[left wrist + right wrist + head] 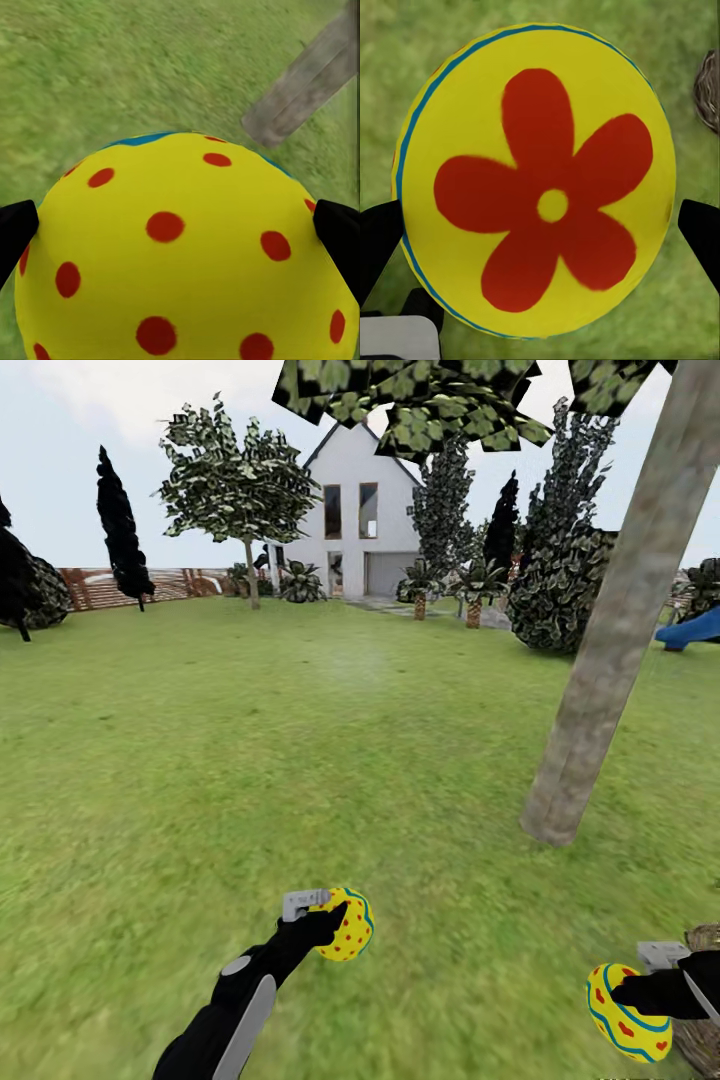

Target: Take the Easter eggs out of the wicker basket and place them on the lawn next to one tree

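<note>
Above the lawn, each pincer holds an egg, the tree at two o'clock.
Head view: left pincer clamps the dotted egg; right pincer clamps the flower egg, wicker basket at four o'clock. Left wrist: fingers pinch its sides. Right wrist: likewise. Lower both gently onto grass beside the trunk before releasing.

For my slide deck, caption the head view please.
Each gripper, left and right, holds an Easter egg over the lawn near the tree.
</note>
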Tool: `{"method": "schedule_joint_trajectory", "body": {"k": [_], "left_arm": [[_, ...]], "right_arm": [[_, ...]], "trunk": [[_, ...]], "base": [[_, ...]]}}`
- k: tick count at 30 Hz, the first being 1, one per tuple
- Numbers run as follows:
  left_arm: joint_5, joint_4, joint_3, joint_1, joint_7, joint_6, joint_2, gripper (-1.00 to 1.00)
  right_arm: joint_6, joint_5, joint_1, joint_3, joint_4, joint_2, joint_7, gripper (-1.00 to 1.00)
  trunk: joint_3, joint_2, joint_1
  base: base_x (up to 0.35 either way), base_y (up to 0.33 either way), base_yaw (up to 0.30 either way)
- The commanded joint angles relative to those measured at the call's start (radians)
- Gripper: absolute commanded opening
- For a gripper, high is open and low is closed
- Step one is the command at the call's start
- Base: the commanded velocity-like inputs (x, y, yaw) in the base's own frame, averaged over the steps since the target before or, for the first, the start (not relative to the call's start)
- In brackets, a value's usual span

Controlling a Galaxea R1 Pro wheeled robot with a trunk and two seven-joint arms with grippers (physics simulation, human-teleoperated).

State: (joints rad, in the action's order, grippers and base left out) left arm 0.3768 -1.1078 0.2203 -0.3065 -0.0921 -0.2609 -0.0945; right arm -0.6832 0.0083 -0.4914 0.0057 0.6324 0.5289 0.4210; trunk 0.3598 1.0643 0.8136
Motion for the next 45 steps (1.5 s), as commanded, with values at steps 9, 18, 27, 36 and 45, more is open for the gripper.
{"method": "schedule_joint_trajectory", "body": {"k": [9,18,27,36,45], "left_arm": [[0.013,0.001,-0.001,0.000,-0.001,-0.007,0.000,-1.00],[0.014,0.022,-0.002,0.000,-0.001,-0.006,0.001,-1.00],[0.013,0.026,-0.001,0.000,0.000,-0.007,-0.001,-1.00],[-0.007,-0.068,-0.211,0.000,0.013,-0.524,0.014,-1.00],[-0.042,-0.005,-0.227,0.001,0.037,-0.535,0.136,-1.00]], "right_arm": [[-0.006,0.001,-0.001,0.000,0.001,0.000,0.003,-1.00],[-0.005,0.001,-0.001,0.000,0.001,0.000,0.002,-1.00],[-0.006,0.001,-0.001,-0.001,0.001,0.003,0.003,-1.00],[-0.007,-0.001,-0.001,0.000,0.004,0.001,0.010,-1.00],[-0.009,0.001,-0.001,0.002,0.001,-0.008,0.007,-1.00]], "trunk": [[0.001,0.001,0.001],[0.001,0.001,0.001],[0.001,0.001,0.001],[0.001,0.001,0.001],[0.001,0.001,0.001]], "base": [[0.265,0.236,-0.233],[0.265,0.236,-0.002],[0.265,0.236,-0.017],[0.231,0.207,-0.015],[0.094,0.109,0.000]]}}
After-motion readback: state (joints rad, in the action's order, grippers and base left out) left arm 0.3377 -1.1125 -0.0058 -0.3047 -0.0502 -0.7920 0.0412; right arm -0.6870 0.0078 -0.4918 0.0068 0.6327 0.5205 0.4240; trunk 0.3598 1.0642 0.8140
